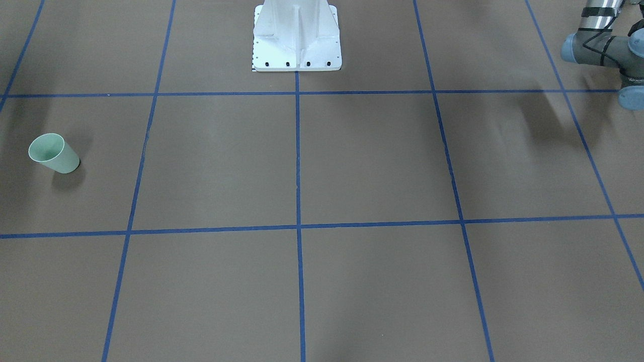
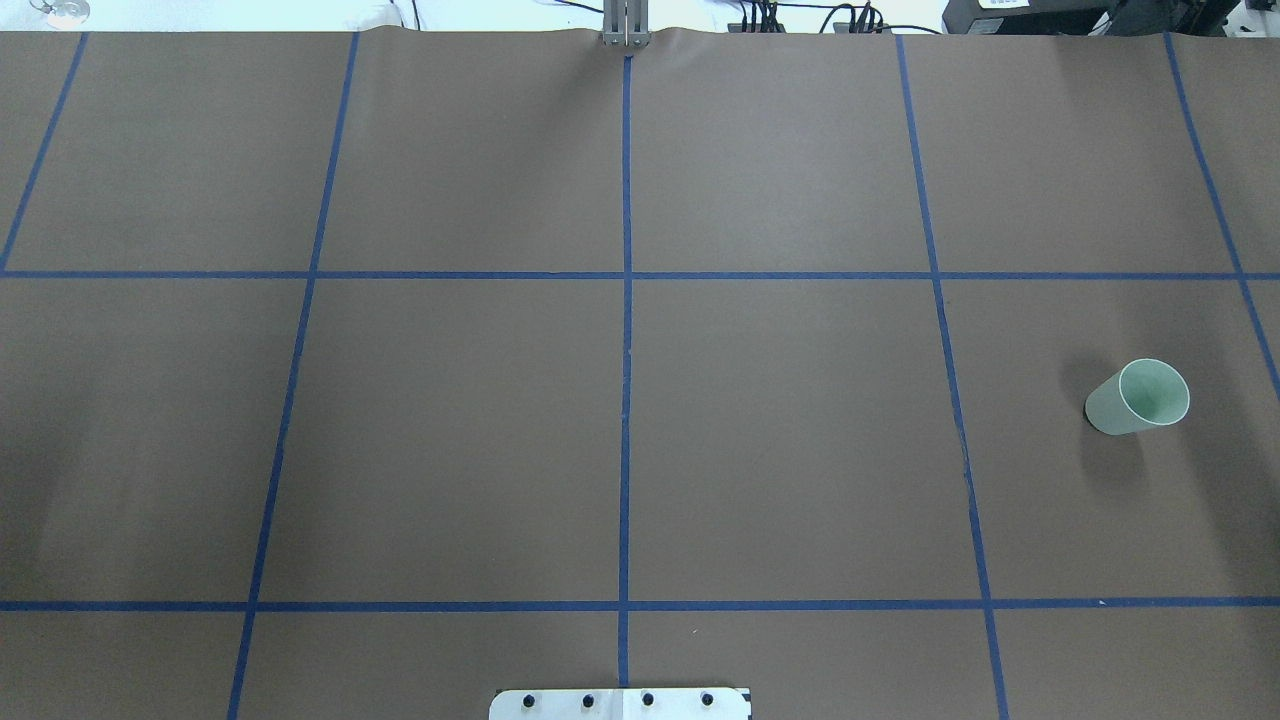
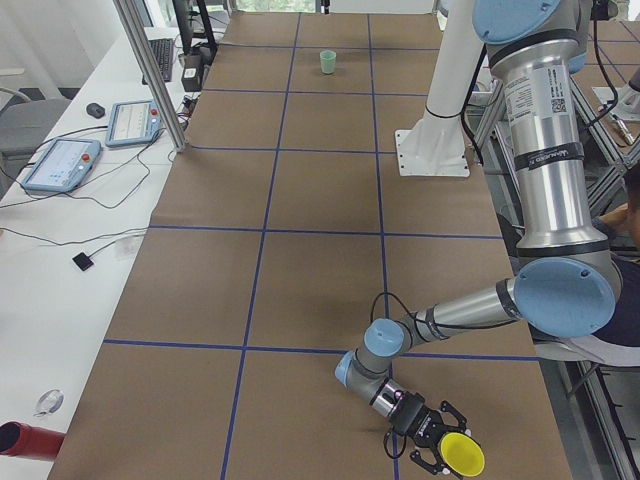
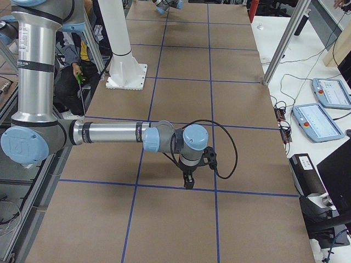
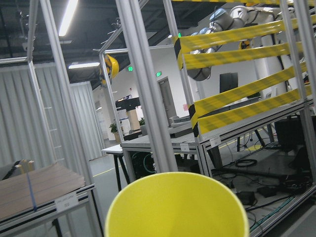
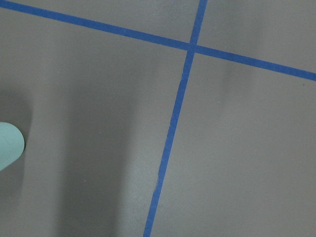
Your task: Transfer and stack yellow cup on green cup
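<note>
Step, as judged: early transfer, stacking not yet begun.
- Yellow cup (image 3: 463, 455) at left end effector (image 3: 437, 443), off table (image 2: 450, 450) surface at robot's left end, held roughly upright. Gripped, with the fingers closed on it.
- Green cup (image 2: 1138, 397) upright on table, robot's right side, well apart from the yellow one.
- Right end effector (image 4: 188, 183) points down near green cup. Spread or pressed together: cannot tell.

Next move likely calls for carrying yellow cup toward centre for right arm to take, then placing it mouth-up over green cup.

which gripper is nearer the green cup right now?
Right. The right gripper hangs near the green cup, which shows at its wrist view's left edge. The left gripper is at the table's opposite end, with the yellow cup.
</note>
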You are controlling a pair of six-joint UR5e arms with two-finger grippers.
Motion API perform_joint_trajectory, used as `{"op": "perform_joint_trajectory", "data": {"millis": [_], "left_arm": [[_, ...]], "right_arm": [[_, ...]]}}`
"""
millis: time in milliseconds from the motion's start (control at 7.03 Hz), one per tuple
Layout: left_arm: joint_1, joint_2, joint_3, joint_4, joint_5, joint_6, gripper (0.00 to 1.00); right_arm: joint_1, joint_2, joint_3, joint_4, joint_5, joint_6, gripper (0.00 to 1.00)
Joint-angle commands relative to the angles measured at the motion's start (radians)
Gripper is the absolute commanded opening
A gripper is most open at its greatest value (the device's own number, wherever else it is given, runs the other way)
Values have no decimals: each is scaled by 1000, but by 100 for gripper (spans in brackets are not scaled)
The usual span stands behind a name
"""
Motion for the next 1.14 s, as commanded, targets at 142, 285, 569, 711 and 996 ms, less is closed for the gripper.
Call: {"op": "perform_joint_trajectory", "data": {"millis": [142, 285, 569, 711, 996], "left_arm": [[-96, 63, 4, -274, 396, 44, 23], [-142, 79, 7, -384, 496, 102, 23], [-182, 180, 8, -693, 679, 235, 23], [-187, 223, 19, -897, 728, 338, 23], [-254, 228, 106, -1309, 857, 572, 23]], "right_arm": [[0, 1, -1, 35, 1, 0, 100], [0, 1, -1, 36, 1, 0, 100], [0, 1, -1, 36, 21, -1, 100], [1, 1, -1, 36, 22, -1, 100], [0, 2, 0, 39, 22, -1, 100]]}}
